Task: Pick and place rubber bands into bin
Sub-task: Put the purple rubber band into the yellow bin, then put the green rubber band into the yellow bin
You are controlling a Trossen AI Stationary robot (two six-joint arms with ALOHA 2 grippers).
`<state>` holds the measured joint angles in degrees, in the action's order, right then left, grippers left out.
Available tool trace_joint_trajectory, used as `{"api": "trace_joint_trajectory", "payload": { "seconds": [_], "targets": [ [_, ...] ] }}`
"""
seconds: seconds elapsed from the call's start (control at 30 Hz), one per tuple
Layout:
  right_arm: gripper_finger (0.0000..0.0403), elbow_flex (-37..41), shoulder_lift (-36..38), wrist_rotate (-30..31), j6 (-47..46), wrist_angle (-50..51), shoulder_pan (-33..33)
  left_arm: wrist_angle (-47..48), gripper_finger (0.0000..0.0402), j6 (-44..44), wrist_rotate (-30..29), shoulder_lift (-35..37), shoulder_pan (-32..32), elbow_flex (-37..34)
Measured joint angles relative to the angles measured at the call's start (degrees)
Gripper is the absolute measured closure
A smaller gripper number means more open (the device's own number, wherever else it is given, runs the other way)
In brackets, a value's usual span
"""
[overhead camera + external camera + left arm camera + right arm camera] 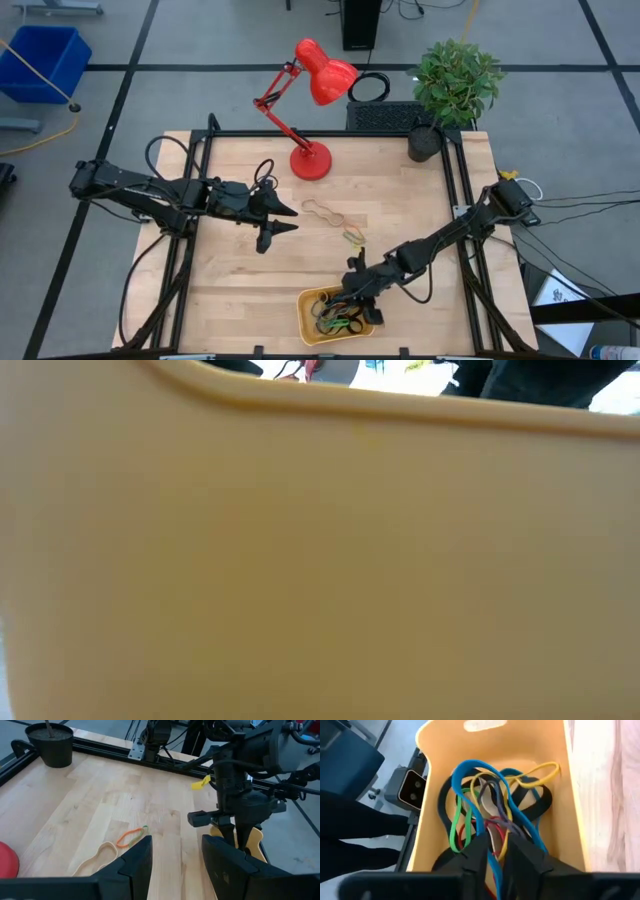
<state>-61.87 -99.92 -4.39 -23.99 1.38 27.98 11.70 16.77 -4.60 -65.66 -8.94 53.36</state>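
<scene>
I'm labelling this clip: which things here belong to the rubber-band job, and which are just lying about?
Job:
bin
bands in bin
bands on table
right gripper over the bin
left gripper waiting mid-table

Lying about:
red lamp
potted plant
blue bin

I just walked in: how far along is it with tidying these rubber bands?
Most bands already lie in the yellow tray. The right gripper is over them, dropping off another. Two remain on the table: a tan one and an orange one.

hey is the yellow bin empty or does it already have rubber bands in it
Not empty. The bin holds a tangled pile of rubber bands, blue, green, yellow, black and red, with the right hand just above them.
</scene>
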Motion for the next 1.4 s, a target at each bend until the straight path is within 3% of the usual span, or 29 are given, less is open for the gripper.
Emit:
{"api": "trace_joint_trajectory", "payload": {
  "seconds": [0.17,0.33,0.67,0.8,0.93,1.27,1.4],
  "targets": [
    [0.0284,0.04,2.42,5.11,2.38,1.35,-0.49,0.0,0.0224,-0.01,0.0,0.01,0.01,0.0],
    [0.0259,0.04,9.68,12.61,6.86,1.35,-1.78,-1.07,0.0224,0.22,-0.02,0.01,0.01,0.0],
    [0.026,0.04,25.5,19.92,11.05,12.16,-4.73,-5.6,0.0224,0.18,-0.06,0.01,0.03,0.0],
    [0.0261,2.5,30.0,24.59,10.77,12.02,-4.77,-6.43,0.0224,-0.12,1.67,0.01,0.03,0.0],
    [0.0259,8.16,33.99,25.38,9.3,7.14,-4.77,-6.1,0.0224,-0.16,2.9,0.0,0.01,0.0],
    [0.0261,26.85,38.4,23.54,6.91,-19.61,-4.67,-5.31,0.0224,-0.54,1.97,0.0,0.02,0.0],
    [0.0263,29.59,38.35,24.49,9.75,-17.27,-4.64,-4.87,0.0224,-0.54,1.95,-0.01,0.01,0.0]
  ]
}}
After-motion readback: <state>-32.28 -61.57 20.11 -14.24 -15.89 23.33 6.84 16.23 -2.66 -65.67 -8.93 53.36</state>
